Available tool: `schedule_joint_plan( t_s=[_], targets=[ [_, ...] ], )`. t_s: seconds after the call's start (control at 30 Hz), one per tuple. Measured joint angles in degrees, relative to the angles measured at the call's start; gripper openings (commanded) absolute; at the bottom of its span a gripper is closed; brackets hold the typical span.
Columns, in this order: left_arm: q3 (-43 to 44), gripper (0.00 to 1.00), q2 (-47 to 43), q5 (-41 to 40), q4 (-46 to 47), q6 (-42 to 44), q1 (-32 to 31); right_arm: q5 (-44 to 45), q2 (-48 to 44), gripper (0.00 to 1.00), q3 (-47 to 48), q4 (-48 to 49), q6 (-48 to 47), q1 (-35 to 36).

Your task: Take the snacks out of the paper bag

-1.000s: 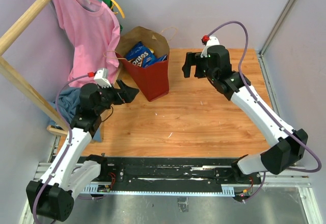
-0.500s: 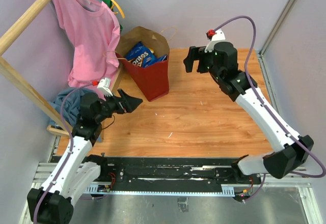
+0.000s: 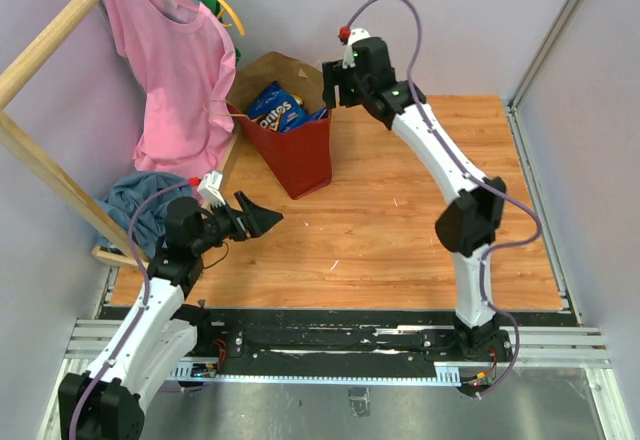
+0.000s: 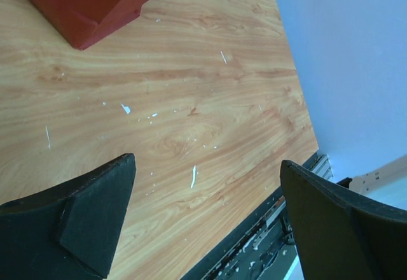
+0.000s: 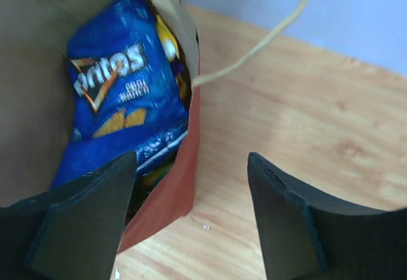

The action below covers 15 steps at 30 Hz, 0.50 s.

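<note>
The red paper bag [image 3: 300, 150] stands open at the back left of the table, brown inside. A blue chip packet [image 3: 276, 107] sticks out of its mouth; other snacks under it are mostly hidden. In the right wrist view the blue packet [image 5: 124, 108] fills the bag, with the bag's red wall [image 5: 172, 197] below. My right gripper [image 3: 334, 82] is open and empty, raised over the bag's right rim. My left gripper [image 3: 262, 214] is open and empty, low over the table in front of the bag, whose bottom corner [image 4: 82, 6] shows in the left wrist view.
A pink shirt [image 3: 170, 60] hangs from a wooden rail at the back left. A blue cloth heap [image 3: 135, 205] lies at the left edge. The bag's thin handle [image 5: 254, 38] loops over the table. The black rail [image 3: 340, 335] runs along the near edge.
My right gripper has swung left and back from right of the bag to over its rim. My left gripper has dropped lower and nearer, away from the bag.
</note>
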Motion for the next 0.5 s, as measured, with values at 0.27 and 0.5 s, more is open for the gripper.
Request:
schedule_joint_plan(
  t_s=[0.27, 0.5],
  targets=[
    [-5.97, 1.0, -5.49, -0.02, -0.28, -1.79, 0.0, -2.19, 11.45, 0.35, 7.52, -6.25, 0.11, 0.07],
    [-9.62, 1.0, -7.93, 0.0, -0.11, -3.72, 0.0, -4.46, 10.03, 0.01, 7.08, -5.22, 0.92, 0.35]
  ],
)
